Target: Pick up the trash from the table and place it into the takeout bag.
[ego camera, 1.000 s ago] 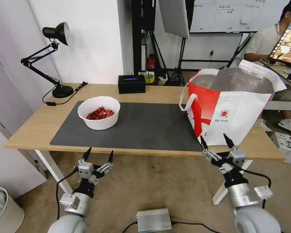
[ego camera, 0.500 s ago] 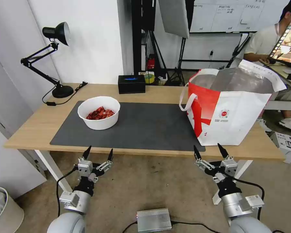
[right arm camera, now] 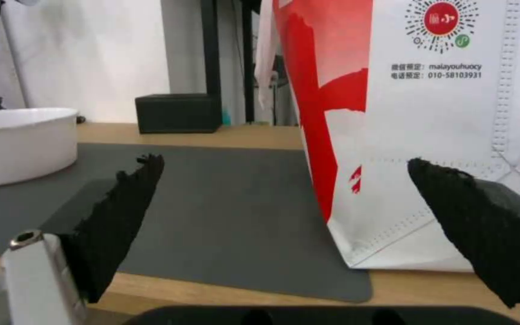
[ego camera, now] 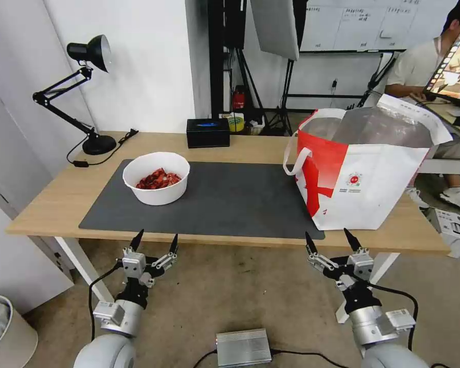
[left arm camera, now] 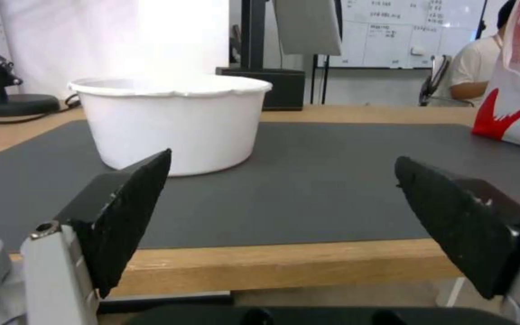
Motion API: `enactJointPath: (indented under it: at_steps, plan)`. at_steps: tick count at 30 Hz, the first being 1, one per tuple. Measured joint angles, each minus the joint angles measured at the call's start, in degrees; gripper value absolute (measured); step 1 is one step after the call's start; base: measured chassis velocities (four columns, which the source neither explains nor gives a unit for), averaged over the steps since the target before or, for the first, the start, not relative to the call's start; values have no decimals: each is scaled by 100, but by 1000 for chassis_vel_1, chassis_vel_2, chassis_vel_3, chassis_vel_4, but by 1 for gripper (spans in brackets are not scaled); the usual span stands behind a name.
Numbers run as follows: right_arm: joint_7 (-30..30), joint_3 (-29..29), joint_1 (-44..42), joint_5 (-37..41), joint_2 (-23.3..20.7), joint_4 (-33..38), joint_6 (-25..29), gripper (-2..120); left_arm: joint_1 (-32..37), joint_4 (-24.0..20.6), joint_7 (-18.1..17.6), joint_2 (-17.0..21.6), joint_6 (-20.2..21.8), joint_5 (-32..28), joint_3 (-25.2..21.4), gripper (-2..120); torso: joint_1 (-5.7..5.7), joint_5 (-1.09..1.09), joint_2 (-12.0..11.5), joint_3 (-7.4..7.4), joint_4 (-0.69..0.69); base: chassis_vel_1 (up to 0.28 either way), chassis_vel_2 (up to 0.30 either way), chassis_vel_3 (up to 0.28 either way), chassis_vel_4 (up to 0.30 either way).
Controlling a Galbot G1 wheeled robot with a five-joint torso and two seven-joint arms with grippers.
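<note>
Plainly, the white bowl (ego camera: 156, 178) of red shells could tip and spill if pinched by one thin wall. It sits on the dark mat (ego camera: 230, 199) at ten o'clock; the takeout bag (ego camera: 365, 176) stands open at three o'clock, contents hidden. Left gripper (ego camera: 155, 242) and right gripper (ego camera: 330, 238) hang just off the table's front edge, fingers spread apart

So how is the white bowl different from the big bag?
The white bowl is low and round; the takeout bag is tall and boxy. The bowl is all white with red shells inside; the bag has red panels and silver lining. Both are open on top and stand on the table.
</note>
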Motion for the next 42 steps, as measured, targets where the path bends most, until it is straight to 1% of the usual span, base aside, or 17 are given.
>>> enactJointPath:
  at_steps: [4,13,16,17,20,21,24,25,28,29,31,32,34,35,38,39,42]
  plan:
    - [2,1,0,0,-1,-1,-2,100,-12,0,-1,32,15,-13,1,100,0,0,0,0,0,0,0,0,0]
    - [5,3,3,2,-1,-5,-4,100,-140,-8,-42,249,228,-394,-16,100,0,0,0,0,0,0,0,0,0]
    - [5,3,5,3,-1,-5,-4,100,-275,-7,-123,426,355,-591,-14,100,0,0,0,0,0,0,0,0,0]
    - [5,3,5,3,-1,-5,-4,100,-275,-7,-123,426,355,-591,-14,100,0,0,0,0,0,0,0,0,0]
    - [5,3,6,4,-2,-5,-4,100,-527,26,-203,681,535,-884,-19,100,0,0,0,0,0,0,0,0,0]
    - [5,3,6,4,-2,-5,-4,100,-527,26,-203,681,535,-884,-19,100,0,0,0,0,0,0,0,0,0]
    - [5,3,7,5,-2,-5,-4,100,-845,111,-251,928,707,-1183,-54,100,0,0,0,0,0,0,0,0,0]
    - [5,3,7,5,-2,-5,-4,100,-845,111,-251,928,707,-1183,-54,100,0,0,0,0,0,0,0,0,0]
    - [6,3,8,6,-2,-6,-4,100,-1248,241,-341,1211,905,-1445,3,100,0,0,0,0,0,0,0,0,0]
    - [6,3,8,6,-2,-6,-4,100,-1248,241,-341,1211,905,-1445,3,100,0,0,0,0,0,0,0,0,0]
    - [6,4,8,7,-2,-5,-4,100,-1676,394,-439,1476,1077,-1681,104,100,0,0,0,0,0,0,0,0,0]
    - [6,4,8,7,-2,-5,-4,100,-1676,394,-439,1476,1077,-1681,104,100,0,0,0,0,0,0,0,0,0]
    - [5,4,8,8,-2,-5,-4,100,-2118,603,-512,1753,1169,-1849,227,100,0,0,0,0,-1,0,0,0,0]
    - [5,4,8,8,-2,-5,-4,100,-2118,603,-512,1753,1169,-1849,227,100,0,0,0,0,-1,0,0,0,0]
    - [4,4,7,10,-2,-5,-4,100,-2667,953,-554,2062,1230,-1997,440,100,0,-1,0,1,0,0,0,0,0]
    - [4,4,7,10,-2,-5,-4,100,-2667,953,-554,2062,1230,-1997,440,100,0,-1,0,1,0,0,0,0,0]
    - [5,5,7,11,-2,-6,-3,100,-3155,1396,-573,2301,1263,-2128,704,100,0,-1,0,1,0,0,0,0,0]
